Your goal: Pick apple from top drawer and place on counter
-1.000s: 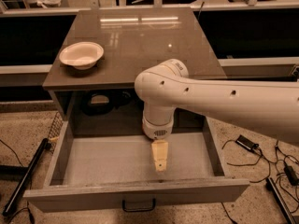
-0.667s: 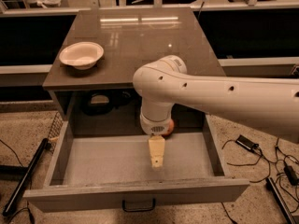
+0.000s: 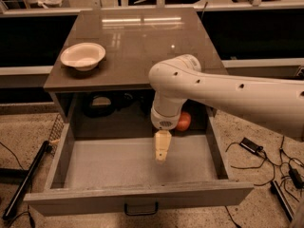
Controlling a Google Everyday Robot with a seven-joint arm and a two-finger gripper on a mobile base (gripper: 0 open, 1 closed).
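Note:
The top drawer (image 3: pixel 118 167) is pulled open, with a flat grey floor and a dark handle at its front. The red-orange apple (image 3: pixel 183 121) lies at the back right of the drawer, partly hidden behind my arm's wrist. My gripper (image 3: pixel 162 148) hangs from the white arm over the middle of the drawer, pointing down, just left of and nearer than the apple, not touching it. The glossy counter (image 3: pixel 142 46) lies behind and above the drawer.
A white shallow bowl (image 3: pixel 82 56) sits on the counter's left side. Dark objects (image 3: pixel 102 103) sit in the recess under the counter. Cables and a small black box (image 3: pixel 250 145) lie on the floor to the right; a dark bar (image 3: pixel 26 182) lies left of the drawer.
The arm has swung right and back a little, uncovering the apple at the drawer's back right. The gripper has stayed over the drawer's middle.

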